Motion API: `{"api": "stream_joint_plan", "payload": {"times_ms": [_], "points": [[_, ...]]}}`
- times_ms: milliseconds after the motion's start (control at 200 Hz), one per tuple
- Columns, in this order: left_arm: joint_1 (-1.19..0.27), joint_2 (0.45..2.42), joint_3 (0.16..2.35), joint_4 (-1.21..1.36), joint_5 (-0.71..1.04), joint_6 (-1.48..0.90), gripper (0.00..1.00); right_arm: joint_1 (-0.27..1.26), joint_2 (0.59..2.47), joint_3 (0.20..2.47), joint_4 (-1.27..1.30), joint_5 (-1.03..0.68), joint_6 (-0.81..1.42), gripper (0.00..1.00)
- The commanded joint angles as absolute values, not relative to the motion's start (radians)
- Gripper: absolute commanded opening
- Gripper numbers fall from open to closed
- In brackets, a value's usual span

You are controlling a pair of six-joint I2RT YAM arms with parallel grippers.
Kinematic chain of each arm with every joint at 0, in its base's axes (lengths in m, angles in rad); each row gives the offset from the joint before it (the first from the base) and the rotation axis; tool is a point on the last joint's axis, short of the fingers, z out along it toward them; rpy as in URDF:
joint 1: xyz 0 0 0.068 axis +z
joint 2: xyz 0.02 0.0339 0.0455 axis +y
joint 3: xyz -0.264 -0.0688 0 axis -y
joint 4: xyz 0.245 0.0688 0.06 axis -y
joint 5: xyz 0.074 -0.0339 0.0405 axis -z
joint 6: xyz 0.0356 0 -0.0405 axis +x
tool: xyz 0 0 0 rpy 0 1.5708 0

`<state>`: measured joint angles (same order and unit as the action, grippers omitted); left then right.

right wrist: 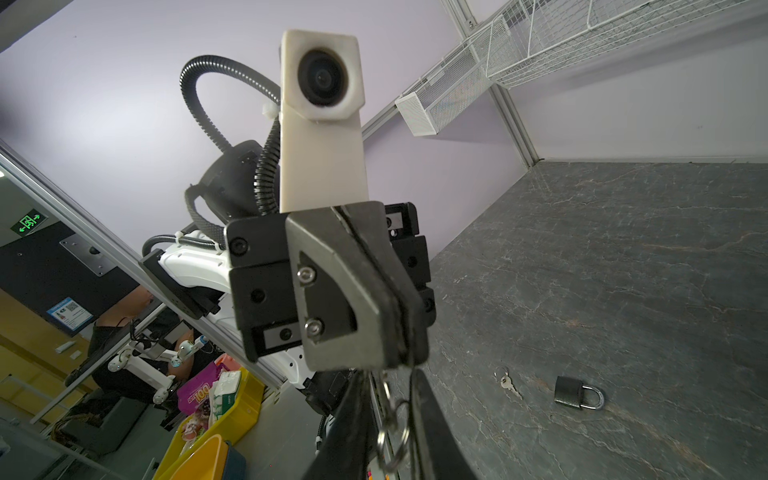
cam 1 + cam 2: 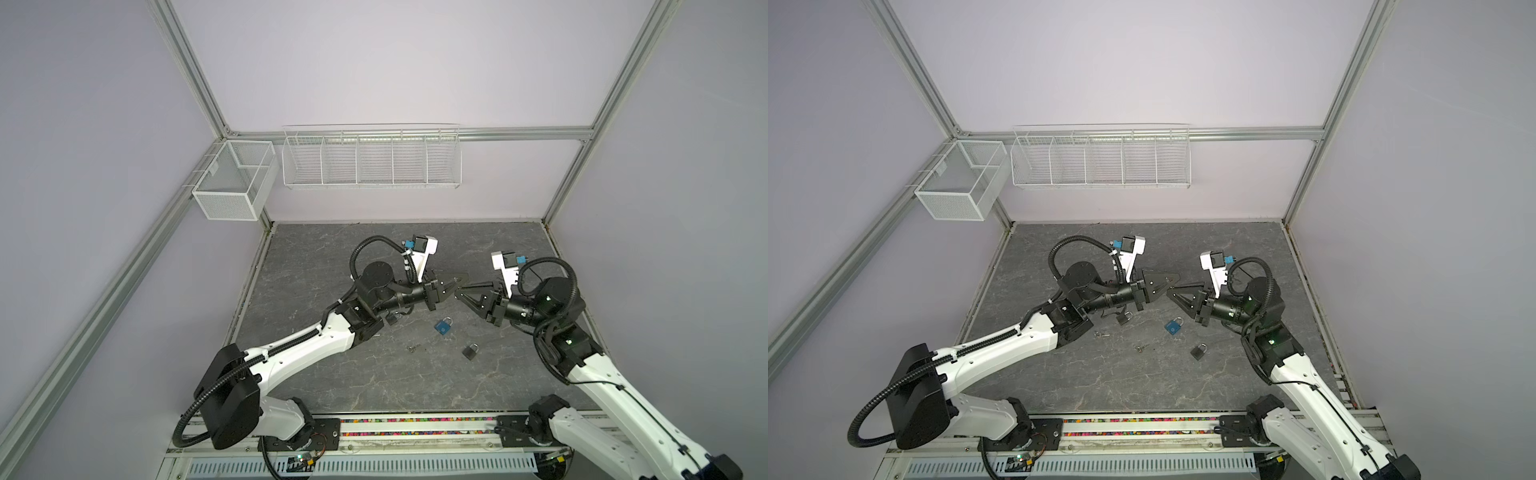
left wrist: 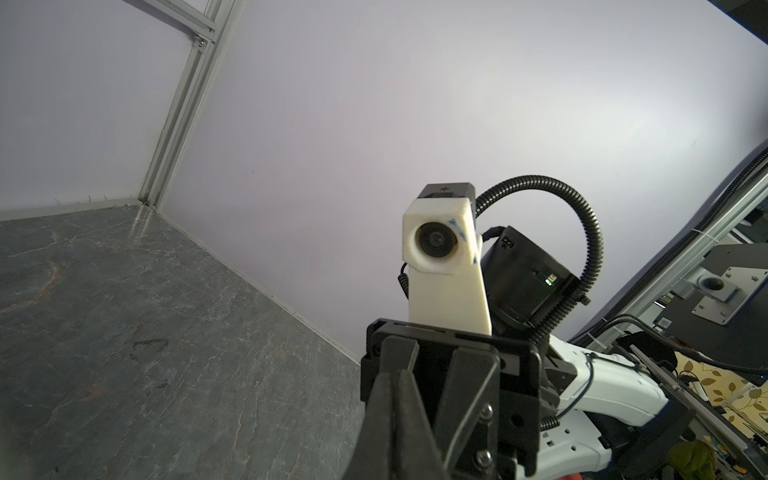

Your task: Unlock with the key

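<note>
Nearest, the left arm (image 2: 307, 349) and right arm (image 2: 602, 386) reach in from the near edge over the grey counter (image 2: 374, 382) and meet mid-air above its middle. The left hand (image 1: 405, 360) is clamped shut on the key (image 1: 386, 392), its ring dangling. The right hand (image 2: 460, 290) stands narrow around that ring; whether it pinches cannot be told. A blue padlock (image 2: 444, 326) and a dark padlock (image 2: 470, 351) lie below, apart. Small, stiff and slick, the key likely wants gripping flat across its bow, blade free.
</note>
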<state>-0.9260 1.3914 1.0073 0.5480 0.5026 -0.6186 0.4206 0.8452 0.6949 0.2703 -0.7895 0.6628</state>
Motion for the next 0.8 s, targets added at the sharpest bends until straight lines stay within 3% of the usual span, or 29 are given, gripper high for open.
{"api": "stream_joint_plan", "payload": {"times_ms": [0,110,190,535,590,645,725,795], "points": [[-0.933,1.387,1.006,0.552,0.516,-0.596,0.0,0.417,0.859,0.722,0.328,-0.816,0.69,0.18],[-0.932,1.388,1.006,0.537,0.503,-0.588,0.0,0.417,0.869,0.724,0.33,-0.824,0.7,0.16],[-0.933,1.386,1.005,0.537,0.499,-0.583,0.0,0.416,0.867,0.724,0.314,-0.815,0.7,0.08],[-0.932,1.357,0.996,0.518,0.44,-0.558,0.0,0.416,0.848,0.742,0.212,-0.795,0.678,0.06],[-0.932,1.345,0.997,0.507,0.418,-0.558,0.27,0.416,0.838,0.749,0.144,-0.783,0.651,0.06],[-0.931,1.329,0.998,0.488,0.392,-0.556,0.45,0.413,0.822,0.756,0.065,-0.765,0.627,0.06],[-0.93,1.299,0.994,0.434,0.344,-0.548,0.55,0.402,0.798,0.772,-0.072,-0.735,0.595,0.06],[-0.931,1.269,0.984,0.368,0.295,-0.542,0.56,0.393,0.77,0.787,-0.196,-0.703,0.569,0.06]]}}
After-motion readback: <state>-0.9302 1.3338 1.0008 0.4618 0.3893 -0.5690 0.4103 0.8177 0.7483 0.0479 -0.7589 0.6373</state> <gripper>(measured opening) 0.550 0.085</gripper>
